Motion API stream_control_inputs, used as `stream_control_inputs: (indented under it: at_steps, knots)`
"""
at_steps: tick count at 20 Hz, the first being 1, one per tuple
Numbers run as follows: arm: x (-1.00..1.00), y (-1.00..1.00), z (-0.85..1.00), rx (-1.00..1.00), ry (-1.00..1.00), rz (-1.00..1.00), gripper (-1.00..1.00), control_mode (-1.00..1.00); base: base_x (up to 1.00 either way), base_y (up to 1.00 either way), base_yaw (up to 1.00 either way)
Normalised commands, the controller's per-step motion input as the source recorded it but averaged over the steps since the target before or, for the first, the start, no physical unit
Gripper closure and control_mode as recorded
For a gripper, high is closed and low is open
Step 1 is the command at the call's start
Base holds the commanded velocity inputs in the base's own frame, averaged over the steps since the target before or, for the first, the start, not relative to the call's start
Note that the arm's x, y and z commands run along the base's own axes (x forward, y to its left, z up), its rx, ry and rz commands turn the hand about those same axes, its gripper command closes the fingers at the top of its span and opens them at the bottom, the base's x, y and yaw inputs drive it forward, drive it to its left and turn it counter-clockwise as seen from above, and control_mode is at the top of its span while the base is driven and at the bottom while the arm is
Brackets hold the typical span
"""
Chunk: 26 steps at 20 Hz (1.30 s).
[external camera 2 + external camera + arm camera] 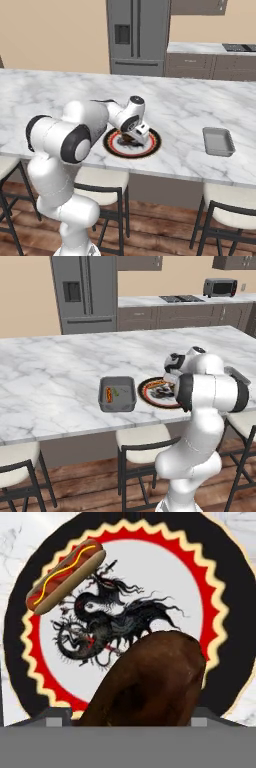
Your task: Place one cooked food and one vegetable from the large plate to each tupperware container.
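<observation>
Plate sits near the counter's front edge, with your gripper low over it. A hot dog lies on its far rim, and a brown potato-like lump sits between the fingertips (I cannot tell whether they grasp it). Beside the plate, one tray holds food; the other tray lies well apart.

The white arm rises from the base, bends at a dark-jointed elbow and reaches forward and down over the counter; the wrist is folded so the hand points straight down; the gripper hangs low, its two dark finger tips standing wide apart at either side of the hand view; whether they press on anything cannot be told.
</observation>
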Motion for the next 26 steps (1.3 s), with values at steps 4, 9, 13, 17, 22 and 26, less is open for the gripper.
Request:
stream_control_inputs:
  at_steps: [4, 9, 13, 17, 22, 26]
  knots:
    - [-0.97, 0.46, 0.6, -0.07, -0.29, 0.12, 1.0, -1.0, 0.0, 0.0, 0.0]
    - [-0.96, 0.05, 0.52, -0.05, -0.26, 0.14, 1.0, -1.0, 0.0, 0.0, 0.0]
    - [-0.73, 0.03, 0.69, -0.04, -0.27, 0.13, 1.0, -1.0, 0.0, 0.0, 0.0]
    - [-0.66, 0.1, 0.85, -0.07, -0.2, 0.05, 1.0, -1.0, 0.0, 0.0, 0.0]
    - [0.0, 0.0, 0.0, 0.0, 0.0, 0.0, 1.0, 1.0, -0.72, -0.77, 0.0]
    - [0.0, 0.0, 0.0, 0.0, 0.0, 0.0, 1.0, 1.0, -0.45, -0.98, 0.0]
